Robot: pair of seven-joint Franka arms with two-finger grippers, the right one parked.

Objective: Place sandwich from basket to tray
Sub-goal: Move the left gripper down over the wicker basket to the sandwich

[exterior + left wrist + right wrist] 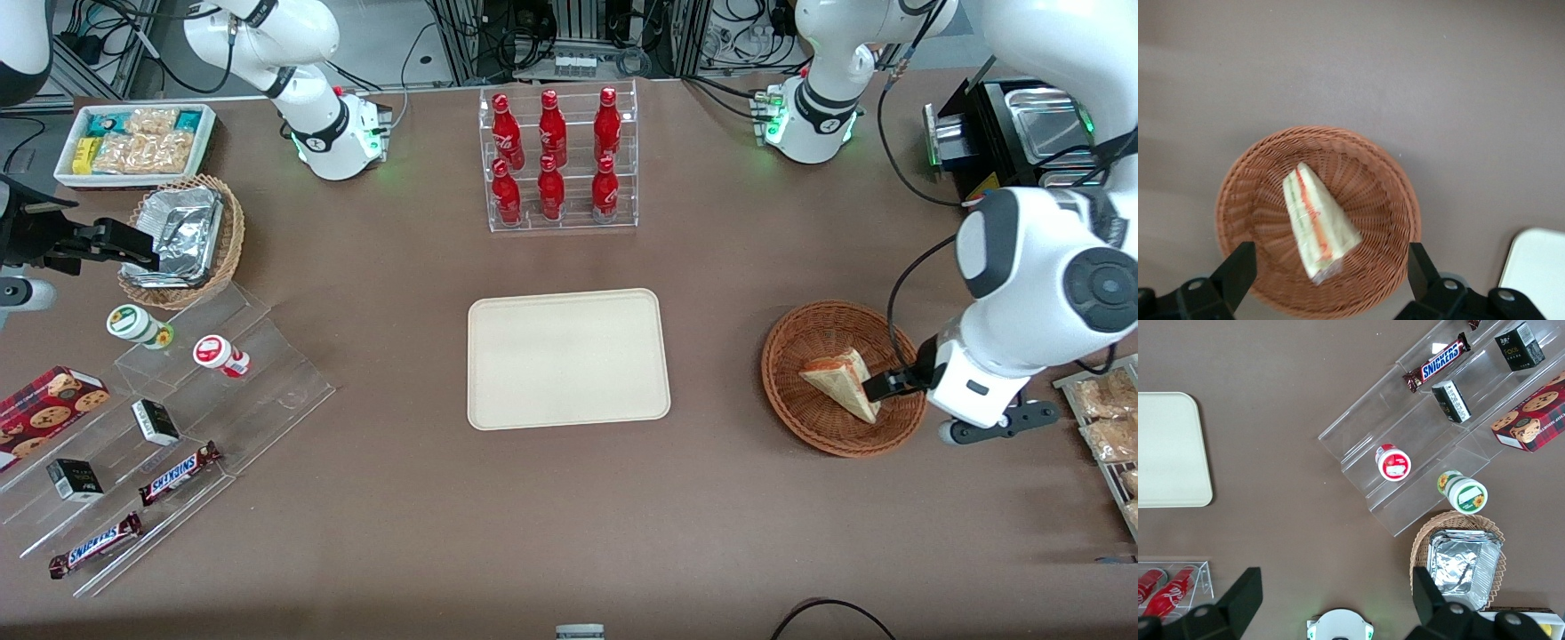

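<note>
So the gripper [1328,270] hangs wide open above the sandwich [1317,220], which lies in the basket [1238,193]; tray [567,357] bare.

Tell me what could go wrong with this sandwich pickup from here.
The open tool hovers over the wicker basket, its fingers spread much narrower than the rim, but a straight descent might still hit the weave. The wrapped sandwich lies tilted on its side, so the clear film could slip on closing. The tray awaits.
</note>
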